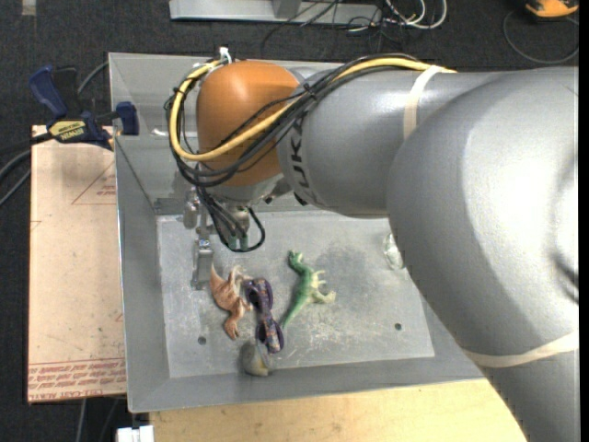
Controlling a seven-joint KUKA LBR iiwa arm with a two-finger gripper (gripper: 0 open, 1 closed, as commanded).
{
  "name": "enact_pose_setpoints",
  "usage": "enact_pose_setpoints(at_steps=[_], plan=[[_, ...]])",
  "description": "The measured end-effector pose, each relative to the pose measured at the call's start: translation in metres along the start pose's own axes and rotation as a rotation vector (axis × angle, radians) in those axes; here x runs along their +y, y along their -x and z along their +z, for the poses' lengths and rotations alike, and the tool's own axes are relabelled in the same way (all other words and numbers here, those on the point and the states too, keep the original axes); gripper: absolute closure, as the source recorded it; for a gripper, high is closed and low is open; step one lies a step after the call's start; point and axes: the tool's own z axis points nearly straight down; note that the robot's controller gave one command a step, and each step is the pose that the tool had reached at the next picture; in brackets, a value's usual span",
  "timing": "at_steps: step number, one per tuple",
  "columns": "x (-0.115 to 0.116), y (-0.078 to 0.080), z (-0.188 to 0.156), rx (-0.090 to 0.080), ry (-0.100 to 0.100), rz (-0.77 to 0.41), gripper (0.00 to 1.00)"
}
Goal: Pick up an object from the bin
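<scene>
Gripper (201,267) low over the left part of the bin (368,330), close to the left wall; whether it is released or clenched cannot be told. Just beside its tip lies an orange toy dinosaur (225,300), touching a purple toy (265,313). A green dinosaur (304,288) lies to their right and a grey lump (255,361) lies by the front wall. Open floor extends rightward.

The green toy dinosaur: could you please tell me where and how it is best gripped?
Probably across the middle of the green dinosaur, from straight above: it lies flat, its body is slim there, the floor is bare either side, while the purple dinosaur crowds its tail.
</scene>
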Motion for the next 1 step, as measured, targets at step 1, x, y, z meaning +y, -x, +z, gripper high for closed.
enact_pose_setpoints(at_steps=[1], plan=[[-0.0013, 0.0016, -0.0052, -0.006, 0.001, 0.004, 0.00]])
